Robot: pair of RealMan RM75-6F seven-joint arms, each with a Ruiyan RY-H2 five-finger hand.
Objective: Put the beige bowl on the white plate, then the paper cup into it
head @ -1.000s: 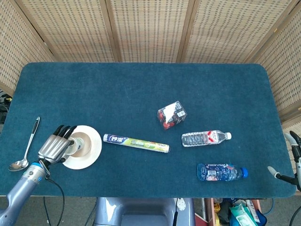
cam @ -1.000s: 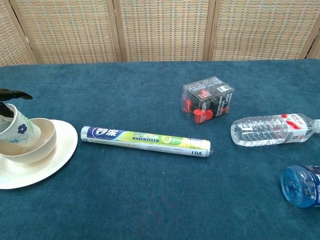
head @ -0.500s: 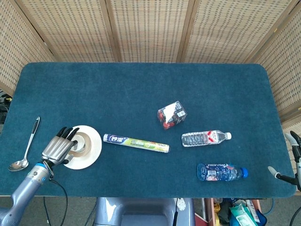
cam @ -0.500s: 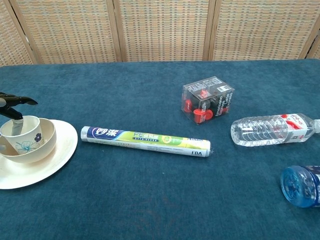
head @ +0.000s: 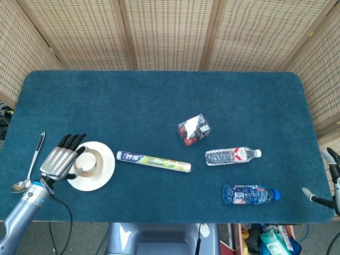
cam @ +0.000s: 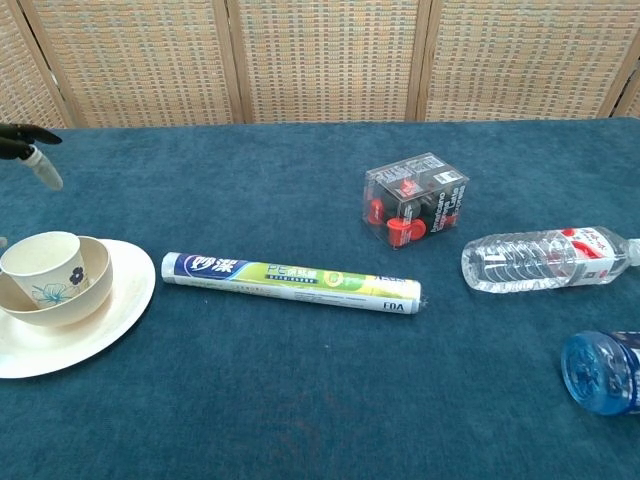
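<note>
The worktop [head: 159, 101] is covered in a dark blue, short-pile felt-like cloth with rounded corners. At its near left edge a round, glossy white plate [cam: 120, 310] lies flat. The smooth beige bowl [cam: 85, 285] sits on this plate, and the white paper cup with a small blue flower print [cam: 45, 268] stands upright inside the bowl.

The left hand [head: 57, 162], metallic grey with black fingertips, hovers just left of the plate with fingers spread apart and holding nothing; in the chest view only dark fingertips [cam: 20, 135] show at the frame edge. The right hand [head: 329, 180] is barely visible at the far right edge; it is raised above the table, open and holding nothing.

Other items: a polished metal spoon [head: 27, 172] left of the plate; a cylindrical roll of cling film in printed wrapper [cam: 290, 281]; a clear rigid plastic box with red contents [cam: 417, 198]; two ribbed clear plastic bottles lying down, one red-labelled [cam: 545, 259], one blue-labelled [head: 249, 194].
</note>
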